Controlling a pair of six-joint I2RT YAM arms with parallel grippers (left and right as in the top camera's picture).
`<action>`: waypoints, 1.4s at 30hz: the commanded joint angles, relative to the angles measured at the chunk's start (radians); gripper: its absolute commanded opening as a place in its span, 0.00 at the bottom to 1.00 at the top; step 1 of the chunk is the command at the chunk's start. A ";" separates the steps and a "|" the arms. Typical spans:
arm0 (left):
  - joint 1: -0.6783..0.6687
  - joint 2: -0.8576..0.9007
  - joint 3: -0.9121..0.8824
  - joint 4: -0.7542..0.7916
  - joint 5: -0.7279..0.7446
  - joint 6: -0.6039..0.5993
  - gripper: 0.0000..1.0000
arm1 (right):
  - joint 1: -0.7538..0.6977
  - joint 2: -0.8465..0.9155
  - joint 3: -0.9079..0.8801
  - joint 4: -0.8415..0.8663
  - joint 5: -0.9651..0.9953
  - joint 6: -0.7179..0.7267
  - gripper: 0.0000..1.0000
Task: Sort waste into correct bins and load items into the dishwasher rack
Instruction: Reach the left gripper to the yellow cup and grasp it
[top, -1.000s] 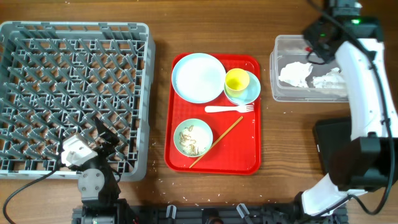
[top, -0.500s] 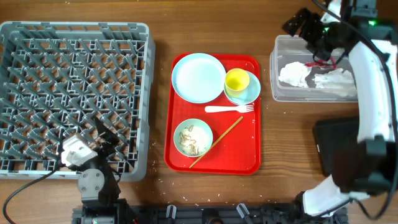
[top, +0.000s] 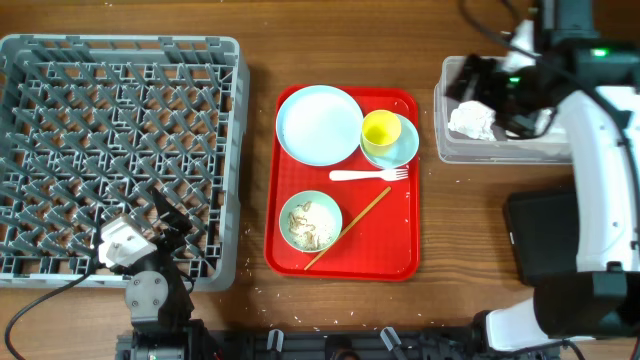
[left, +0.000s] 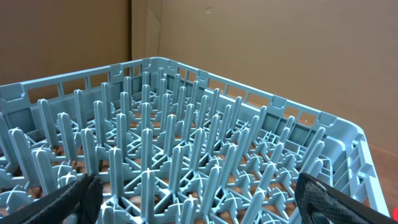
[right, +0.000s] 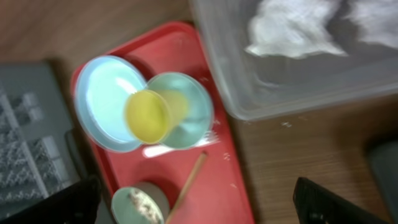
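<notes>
The grey dishwasher rack (top: 120, 150) fills the left of the table; my left gripper (top: 165, 228) hangs open over its near edge, its fingertips (left: 81, 196) wide apart above the rack pegs (left: 186, 155). On the red tray (top: 395, 255) lie a pale plate (top: 319, 124), a yellow cup (top: 381, 130) in a light blue bowl (top: 404, 150), a white fork (top: 370, 175) and a green bowl (top: 310, 222) with crumbs. My right gripper (top: 478, 85) is open and holds nothing, above the clear tub (top: 445, 150), which contains white napkins (top: 473, 120).
A wooden chopstick (top: 347, 229) lies on the tray beside the green bowl. The black bin (top: 545, 235) stands at the right, below the clear tub. In the right wrist view the cup (right: 149, 115), plate (right: 102, 99) and tub (right: 280, 93) lie ahead of the gripper.
My right gripper has opened and moved left and toward the tray over the clear tub. The left arm and the dishes have not moved.
</notes>
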 joint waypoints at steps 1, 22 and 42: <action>0.002 -0.005 0.000 -0.006 -0.017 -0.002 1.00 | -0.096 -0.029 0.000 -0.047 0.078 0.017 1.00; 0.001 0.006 0.085 0.337 1.174 -0.599 1.00 | -0.128 -0.028 0.000 0.039 0.077 0.018 1.00; -0.861 1.962 1.781 -0.806 0.362 -0.083 1.00 | -0.128 -0.028 0.000 0.039 0.077 0.018 1.00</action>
